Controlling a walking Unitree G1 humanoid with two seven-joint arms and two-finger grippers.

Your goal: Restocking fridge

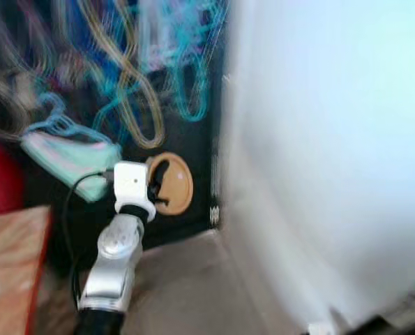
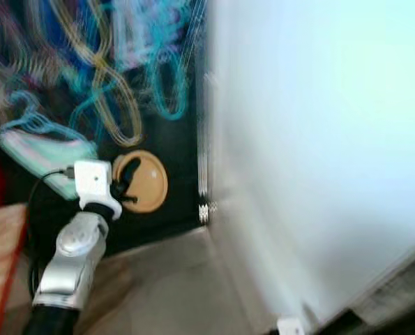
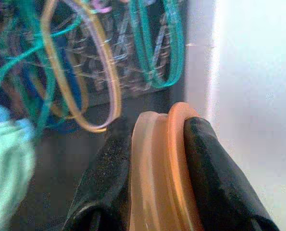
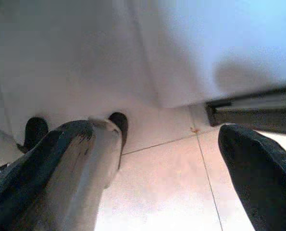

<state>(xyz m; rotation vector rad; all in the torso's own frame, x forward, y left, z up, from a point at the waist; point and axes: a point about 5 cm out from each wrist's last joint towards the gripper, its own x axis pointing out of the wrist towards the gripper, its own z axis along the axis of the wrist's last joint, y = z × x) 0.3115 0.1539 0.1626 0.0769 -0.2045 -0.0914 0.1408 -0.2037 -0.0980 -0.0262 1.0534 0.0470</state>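
Silver left arm, white wrist block, seemingly black cable (blurred), black fingers.

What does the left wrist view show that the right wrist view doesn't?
The left wrist view has the left gripper clamped on the rim of an orange disc, with coloured hanging loops behind it. The right wrist view has the right gripper open over a tiled floor, beside a person's legs. Both catch the white fridge wall.

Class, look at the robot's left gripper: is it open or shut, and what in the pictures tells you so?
Shut. In the left wrist view the left gripper has its two black fingers pressed against both faces of a tan round lid, gripping it edge-on.
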